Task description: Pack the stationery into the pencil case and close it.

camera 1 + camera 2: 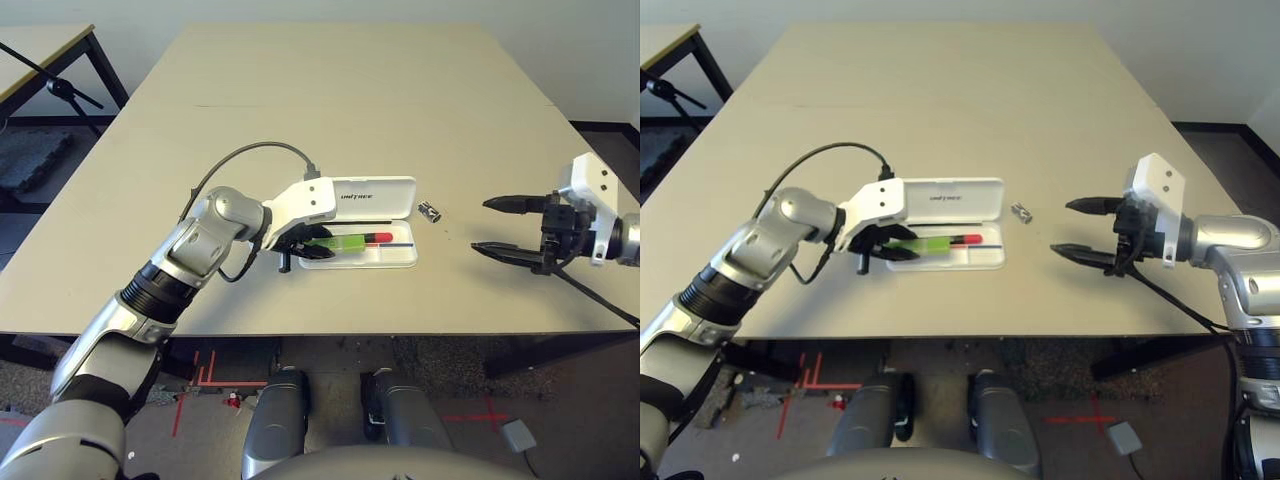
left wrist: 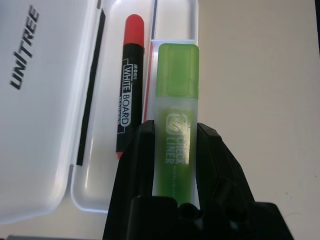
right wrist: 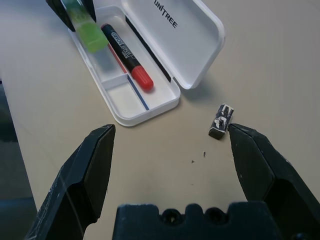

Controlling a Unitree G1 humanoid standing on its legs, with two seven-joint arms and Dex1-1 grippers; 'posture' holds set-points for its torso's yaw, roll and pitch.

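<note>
Highlighter (image 2: 175, 120) was clamped between the left gripper (image 1: 312, 245) fingers, body running lengthwise along the pencil case (image 1: 395, 258) tray, cap end pointing away from the pincer toward the far end of the box. It sat over the near compartment, just beside the red marker (image 2: 127, 82), which already lay in the tray parallel to it. Couldn't tell if it was touching the tray floor yet. Lid (image 1: 372, 197) stood open behind. Right gripper (image 1: 512, 228) hung over the table with jaws spread wide, holding nothing. Small black-and-white piece (image 3: 220, 120) lay on the table between case and right gripper, a little way short of its fingertips, so I'd say the right arm was the nearer one for it.
</note>
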